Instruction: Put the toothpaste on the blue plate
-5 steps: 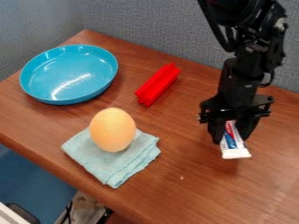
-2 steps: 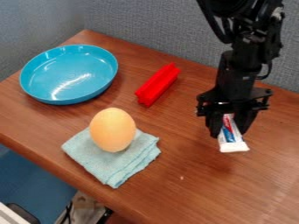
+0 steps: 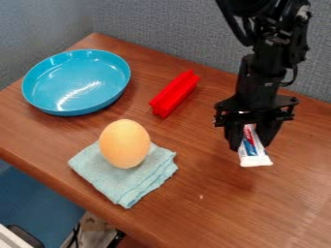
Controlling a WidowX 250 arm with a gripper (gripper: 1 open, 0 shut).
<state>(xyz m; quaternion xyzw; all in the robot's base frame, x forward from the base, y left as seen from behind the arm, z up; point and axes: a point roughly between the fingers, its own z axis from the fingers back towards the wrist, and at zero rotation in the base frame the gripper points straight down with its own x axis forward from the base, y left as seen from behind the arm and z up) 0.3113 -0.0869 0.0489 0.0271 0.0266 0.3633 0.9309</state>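
Even bright light, soft shadows, slight blur

- The end effector points down and is closed on the toothpaste, at the right side of the desk.
- The red block lies left of it.
- The blue plate is far left.
- An egg on a cloth sits lower left.

This looks like a robot lab or test bench: a black robot arm stands over a brown wooden table with unrelated props spread around it, among them a red block and an egg on a pale cloth.
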